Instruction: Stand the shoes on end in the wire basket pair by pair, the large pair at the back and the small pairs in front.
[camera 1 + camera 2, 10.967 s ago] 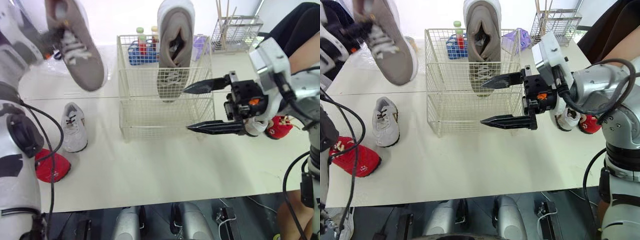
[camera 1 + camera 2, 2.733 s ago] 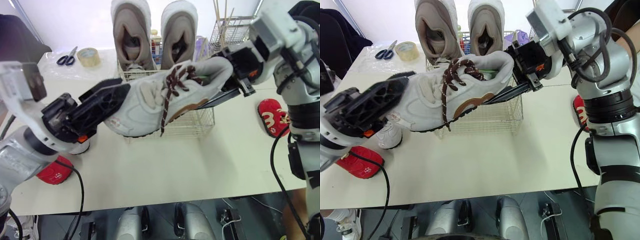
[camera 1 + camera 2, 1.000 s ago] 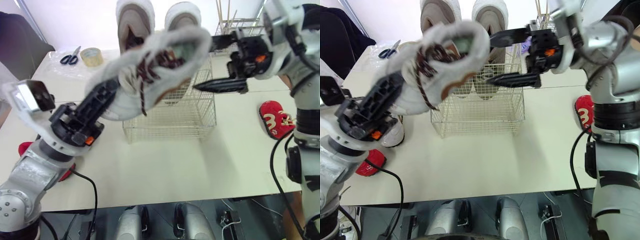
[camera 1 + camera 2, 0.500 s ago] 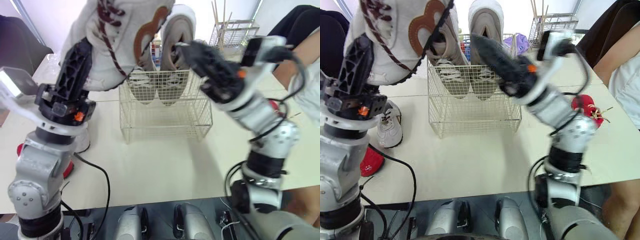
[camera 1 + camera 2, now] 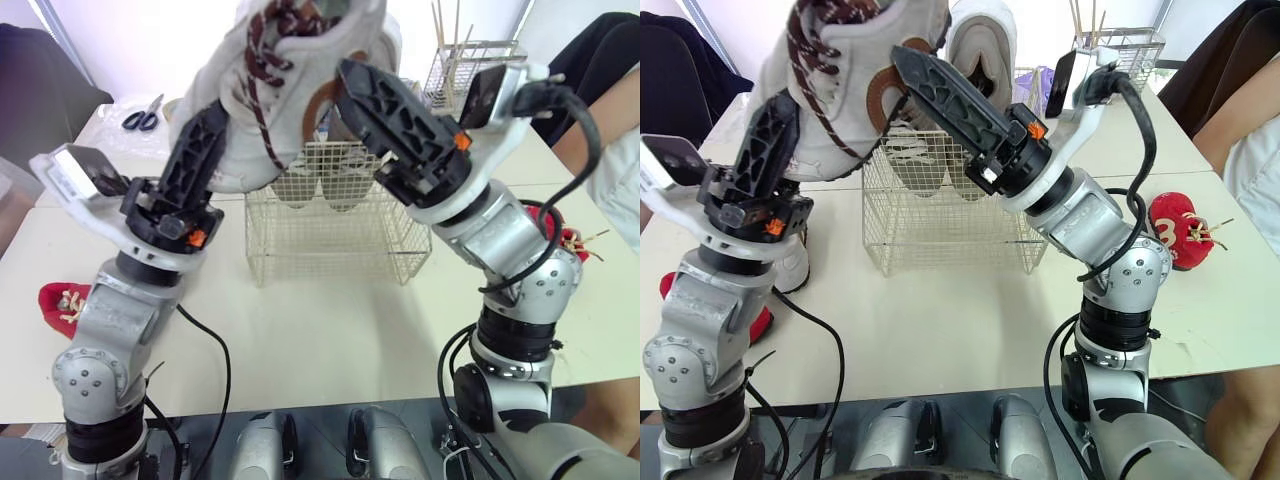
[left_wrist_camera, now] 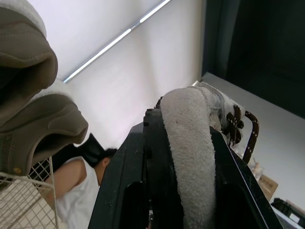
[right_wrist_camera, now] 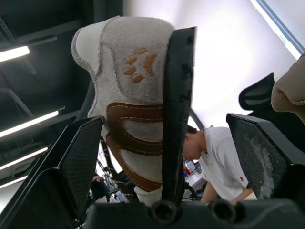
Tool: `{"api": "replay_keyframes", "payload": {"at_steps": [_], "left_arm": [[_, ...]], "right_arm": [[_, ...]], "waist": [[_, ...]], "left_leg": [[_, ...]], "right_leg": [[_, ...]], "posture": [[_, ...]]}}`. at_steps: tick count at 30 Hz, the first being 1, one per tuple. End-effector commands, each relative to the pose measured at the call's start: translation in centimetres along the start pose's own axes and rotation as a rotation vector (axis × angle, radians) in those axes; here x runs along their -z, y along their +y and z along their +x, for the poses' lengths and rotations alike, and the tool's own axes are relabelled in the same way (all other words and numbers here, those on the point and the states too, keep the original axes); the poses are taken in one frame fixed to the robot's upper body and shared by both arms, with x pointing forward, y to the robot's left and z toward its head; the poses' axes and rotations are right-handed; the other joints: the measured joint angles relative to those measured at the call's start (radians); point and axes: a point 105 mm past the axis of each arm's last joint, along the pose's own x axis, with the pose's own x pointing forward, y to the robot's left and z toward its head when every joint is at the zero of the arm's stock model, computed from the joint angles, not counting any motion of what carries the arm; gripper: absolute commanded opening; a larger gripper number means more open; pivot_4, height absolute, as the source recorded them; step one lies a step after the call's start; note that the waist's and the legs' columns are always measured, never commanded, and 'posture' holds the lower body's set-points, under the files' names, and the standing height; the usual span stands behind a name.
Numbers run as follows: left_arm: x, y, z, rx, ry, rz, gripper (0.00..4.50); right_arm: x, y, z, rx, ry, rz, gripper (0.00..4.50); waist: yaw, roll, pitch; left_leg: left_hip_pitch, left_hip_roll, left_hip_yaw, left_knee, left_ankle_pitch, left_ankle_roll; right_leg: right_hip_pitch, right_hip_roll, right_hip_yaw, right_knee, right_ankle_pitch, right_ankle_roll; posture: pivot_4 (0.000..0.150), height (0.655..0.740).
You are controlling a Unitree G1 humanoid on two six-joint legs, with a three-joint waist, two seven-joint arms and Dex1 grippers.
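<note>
A white shoe (image 5: 290,60) with brown laces and brown trim is held high above the wire basket (image 5: 330,235). My left gripper (image 5: 213,122) is shut on its toe end; in the left wrist view the shoe (image 6: 188,143) sits pinched between both fingers. My right gripper (image 5: 350,92) is open, its fingers reaching up against the shoe's brown-trimmed side (image 7: 136,105). The large grey pair (image 5: 975,45) stands on end at the back of the basket.
A small white shoe (image 5: 790,265) and a red shoe (image 5: 65,300) lie on the table left of the basket. Another red shoe (image 5: 1180,240) lies to the right. Scissors (image 5: 138,118) and a second wire rack (image 5: 470,65) are at the back. A person (image 5: 610,120) sits at the right.
The left gripper has swung the white shoe up from level to steeply raised over the basket. The right gripper came in from the right to the shoe's side. The camera has hardly shifted.
</note>
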Motion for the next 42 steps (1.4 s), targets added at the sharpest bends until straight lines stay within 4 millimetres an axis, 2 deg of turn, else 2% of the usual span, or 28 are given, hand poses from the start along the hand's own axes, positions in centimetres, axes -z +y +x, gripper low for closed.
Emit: {"api": "replay_keyframes", "payload": {"at_steps": [1, 5, 7, 8, 13, 14, 15, 18, 21, 24, 26, 29, 35, 42], "left_arm": [[0.2, -0.4, 0.1, 0.026, 0.003, 0.01, 1.21], [0.5, -0.3, 0.0, 0.019, 0.019, 0.009, 1.21], [0.8, -0.3, -0.1, 0.018, 0.028, 0.006, 1.21], [0.9, -0.3, -0.2, 0.018, 0.031, 0.005, 1.21], [1.2, -0.3, -0.4, 0.011, 0.045, 0.016, 1.21], [1.3, -0.3, -0.4, 0.012, 0.06, 0.019, 1.21], [1.5, -0.4, -0.4, 0.014, 0.075, 0.025, 1.21], [1.6, -0.1, -1.0, -0.027, 0.132, 0.088, 2.1], [2.5, 0.4, -2.4, -0.104, 0.289, 0.207, 3.54], [3.3, 0.8, -4.6, -0.176, 0.499, 0.353, 3.54], [2.9, 0.8, -5.9, -0.211, 0.595, 0.418, 3.54], [1.9, 0.2, -6.1, -0.246, 0.651, 0.52, 3.54], [2.5, 0.4, -5.2, -0.308, 0.619, 0.672, 3.54], [3.8, 1.4, -5.5, -0.441, 0.407, 0.667, 3.54]], "right_arm": [[-0.6, 1.5, 0.5, -0.082, -0.013, -0.013, 4.47], [-0.5, 1.5, 0.7, -0.09, -0.016, -0.015, 4.47], [-0.5, 1.4, 0.7, -0.091, -0.018, -0.016, 3.96], [-0.5, 1.3, 0.7, -0.091, -0.018, -0.016, 3.6], [-0.6, 1.6, 0.8, -0.118, -0.015, -0.025, 1.2], [-0.6, 1.8, 0.7, -0.129, -0.005, -0.032, 0.78], [-0.6, 2.1, 0.7, -0.147, 0.013, -0.04, 0.54], [-1.2, 2.7, 0.3, -0.185, 0.069, -0.113, 0.52], [-3.9, 2.3, -0.6, -0.185, 0.166, -0.267, 0.52], [-6.9, 0.8, -2.0, -0.144, 0.294, -0.416, 0.52], [-8.5, -1.0, -2.8, -0.091, 0.392, -0.54, 0.52], [-9.9, -3.1, -3.4, -0.06, 0.491, -0.657, 0.52], [-10.2, -6.4, -3.8, -0.061, 0.577, -0.758, 0.52], [-9.7, -8.5, -4.1, -0.066, 0.657, -0.778, 0.52]], "waist": [[-0.004, 0.0, 0.0], [-0.007, 0.0, 0.0], [-0.007, 0.0, 0.0], [-0.006, 0.0, 0.0], [-0.006, 0.0, 0.0], [-0.006, 0.0, 0.0], [-0.006, 0.0, 0.0], [-0.007, 0.0, 0.001], [-0.008, 0.0, 0.001], [-0.007, 0.001, 0.002], [-0.006, 0.001, 0.002], [-0.01, 0.002, 0.002], [-0.01, 0.003, 0.003], [-0.006, 0.003, 0.003]], "left_leg": [[0.0, 0.0, 0.0, 0.0, 0.0, 0.0], [0.0, 0.0, 0.0, 0.0, 0.0, 0.0], [0.0, 0.0, 0.0, 0.0, 0.0, 0.0], [0.0, 0.0, 0.0, 0.0, 0.0, 0.0], [0.0, 0.0, 0.0, 0.0, 0.0, 0.001], [0.0, 0.0, 0.0, 0.0, 0.0, 0.001], [0.0, 0.0, 0.0, 0.0, -0.001, 0.001], [0.0, 0.0, 0.0, 0.0, -0.001, 0.001], [-0.001, 0.0, 0.0, -0.001, -0.001, 0.002], [-0.001, 0.0, 0.0, -0.002, -0.002, 0.002], [-0.002, 0.0, 0.0, -0.003, -0.002, 0.002], [-0.003, 0.001, 0.001, -0.004, -0.002, 0.002], [-0.009, 0.001, 0.002, -0.005, 0.001, -0.004], [-0.01, 0.001, 0.003, -0.004, 0.002, -0.004]], "right_leg": [[0.0, 0.0, 0.0, 0.0, 0.0, 0.0], [0.0, 0.0, 0.0, 0.0, 0.0, 0.0], [0.0, 0.0, 0.0, 0.0, 0.0, 0.0], [0.0, 0.0, 0.0, 0.0, 0.0, 0.0], [0.0, 0.0, 0.0, -0.001, 0.0, 0.0], [0.0, 0.0, 0.0, -0.001, 0.0, 0.0], [0.0, 0.0, 0.0, -0.001, 0.0, 0.0], [0.0, 0.0, 0.0, -0.001, 0.0, 0.0], [-0.001, 0.0, 0.0, -0.001, 0.0, 0.0], [-0.001, 0.0, 0.0, -0.004, 0.0, 0.0], [-0.001, 0.0, -0.001, -0.007, -0.001, -0.002], [-0.003, 0.0, -0.001, -0.011, -0.002, -0.004], [-0.007, 0.0, 0.0, -0.011, 0.0, -0.001], [-0.007, -0.001, 0.0, -0.011, 0.001, -0.001]], "posture": [[0.15, 0.74], [0.15, 0.74], [0.15, 0.74], [0.15, 0.74], [0.15, 0.74], [0.15, 0.74], [0.15, 0.74], [0.15, 0.74], [0.15, 0.74], [0.15, 0.74], [0.15, 0.74], [0.15, 0.74], [0.15, 0.74], [0.15, 0.74]]}}
